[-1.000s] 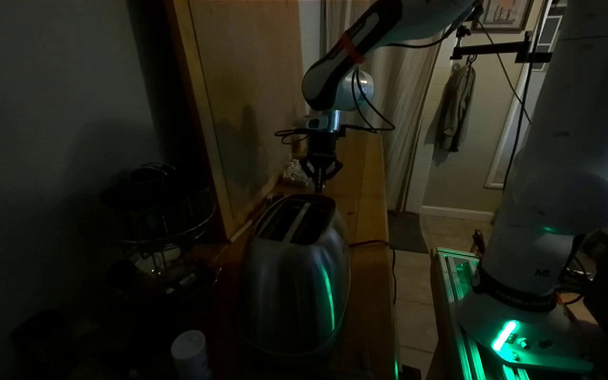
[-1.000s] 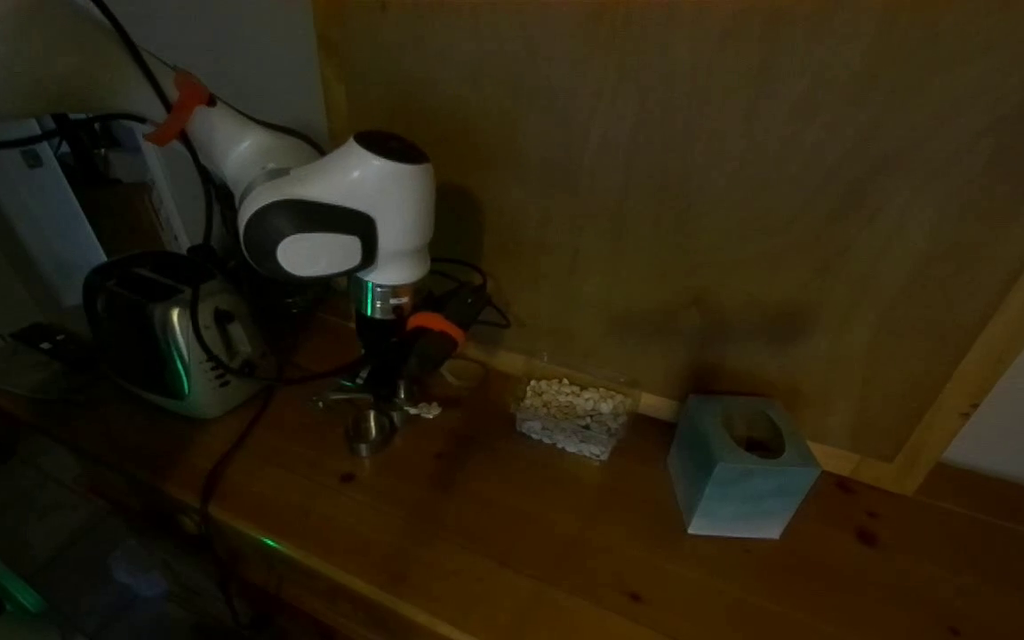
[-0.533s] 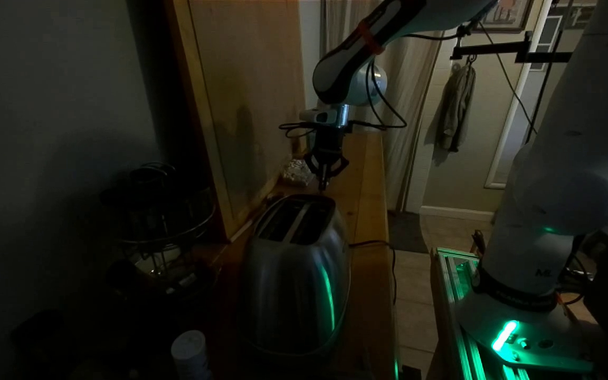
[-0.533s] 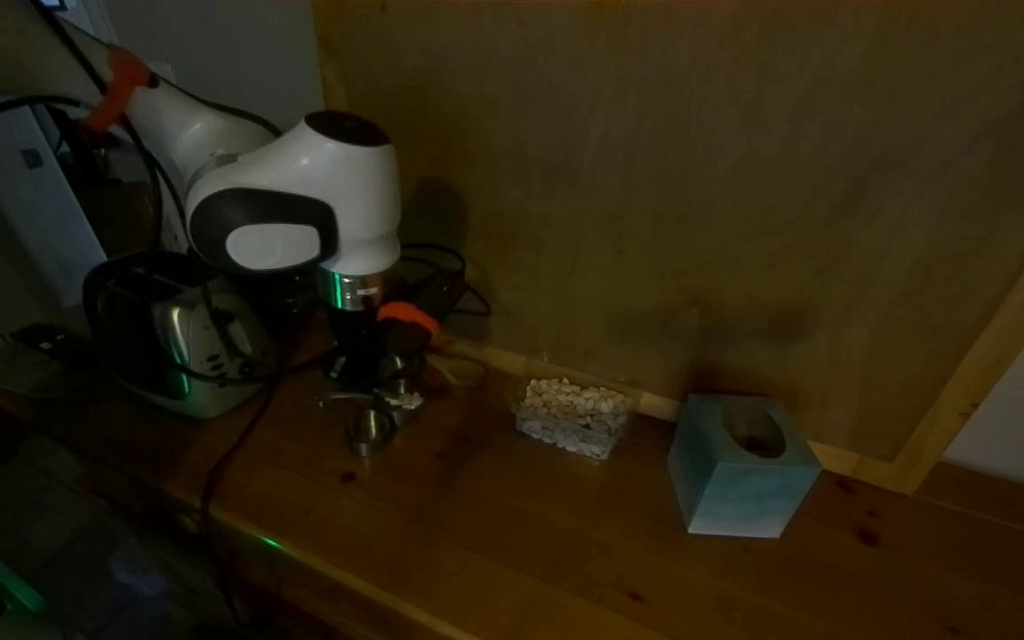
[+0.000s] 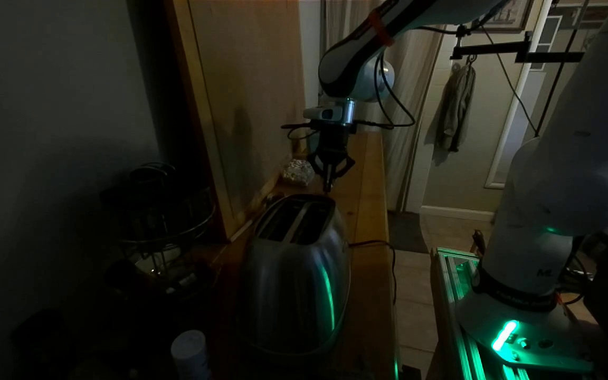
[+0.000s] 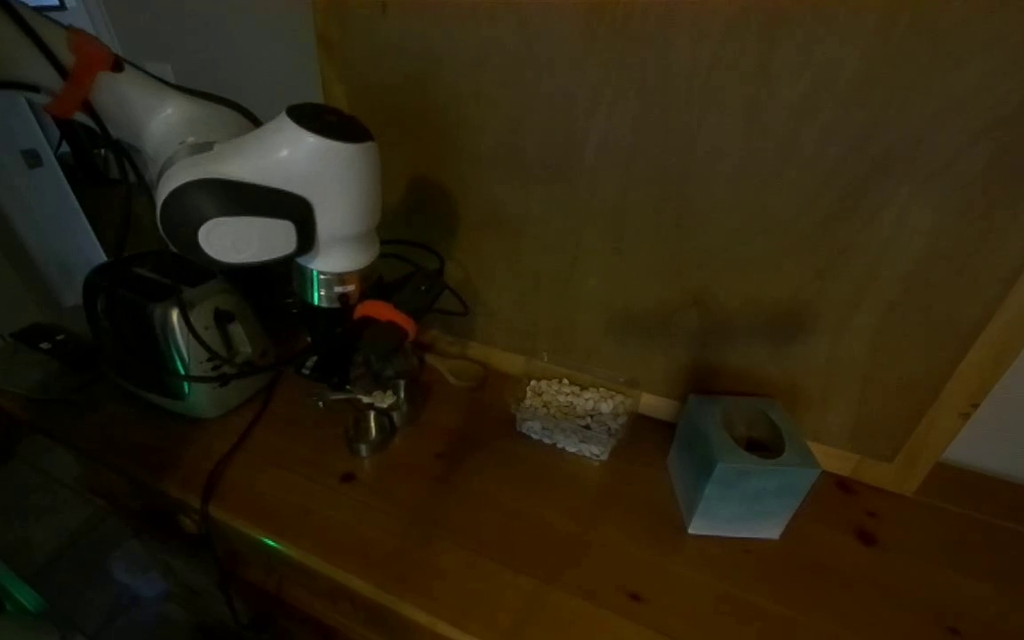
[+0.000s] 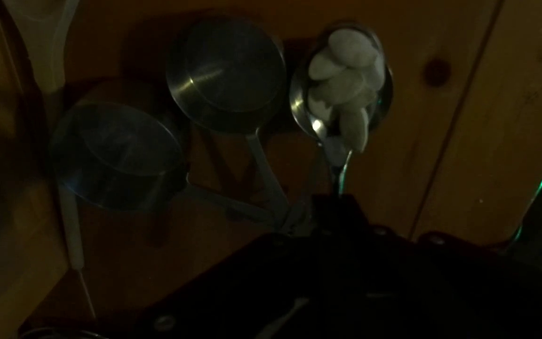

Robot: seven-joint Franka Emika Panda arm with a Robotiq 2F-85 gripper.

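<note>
We find the gripper [image 7: 334, 203] closed, fingers brought together on the handle of a metal spoon [image 7: 340, 172]. The spoon's bowl carries a heap of pale flat pieces [image 7: 344, 87] above the counter [image 6: 512, 533], among metal measuring cups. Two of these, an inner cup [image 7: 226, 75] and an outer cup [image 7: 118, 155], lie to the left of the spoon in the wrist view; a third cup [image 6: 372, 434] sits under the bowl and is largely covered by it there. We cannot tell whether spoon and cup touch.

Behind the counter stands an upright board [image 6: 699, 178], with a long-handled utensil [image 7: 47, 70] lying near its foot. Well apart from the cups stand a clear tub [image 6: 561, 436] of similar pieces and a blue tissue box [image 6: 743, 484]. The toaster [image 5: 298, 285] stands near the gripper and, in an exterior view, blocks our sight of the cups. A dark cord [image 6: 226, 453] crosses the counter and hangs over its edge.

Light is poor. The gripper's fingers merge into black and partly hide where the cup handles meet. The utensil's upper end and a white cylinder [image 5: 190, 351] are cut off; a dark rack [image 5: 159, 211] is barely legible.
</note>
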